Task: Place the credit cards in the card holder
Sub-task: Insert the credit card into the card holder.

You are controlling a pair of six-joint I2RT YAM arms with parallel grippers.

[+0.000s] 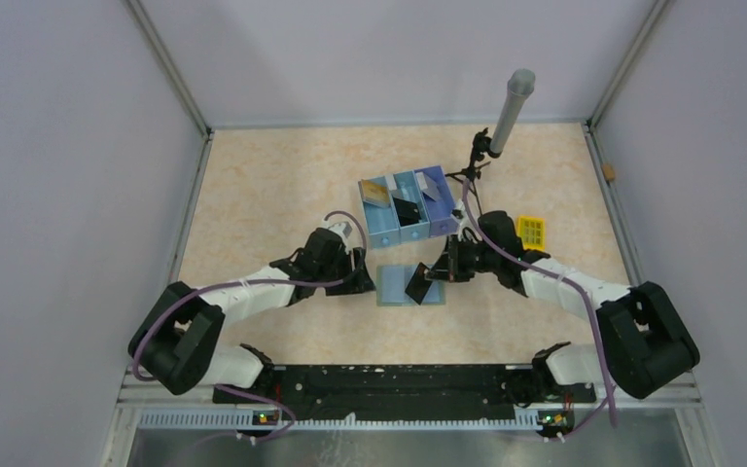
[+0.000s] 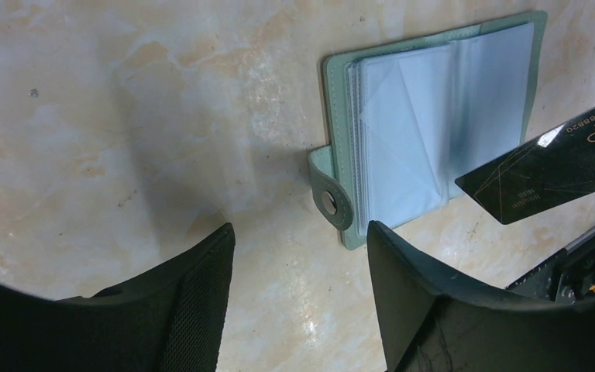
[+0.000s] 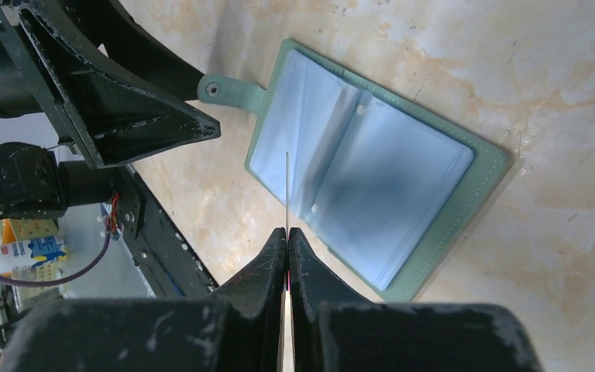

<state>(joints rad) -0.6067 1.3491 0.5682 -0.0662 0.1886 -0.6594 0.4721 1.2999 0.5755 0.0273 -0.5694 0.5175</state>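
Jaws of the right gripper (image 3: 287, 236) were clenched on a black credit card (image 2: 558, 167), held on edge and tilted over the open card holder (image 3: 387, 178); whether it touched the sleeves could not be told. The card holder lay flat on the tabletop (image 1: 272, 195), light blue inside facing up. Just beside its snap tab, the left gripper (image 2: 298, 256) had its jaws released and empty. Beyond the card holder stood a blue three-compartment tray (image 1: 409, 209) containing further cards (image 1: 377, 192).

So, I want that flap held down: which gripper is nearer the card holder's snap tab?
Left. The left gripper is open right beside the snap tab; the right gripper, shut on a black card, is at the card holder's opposite side.
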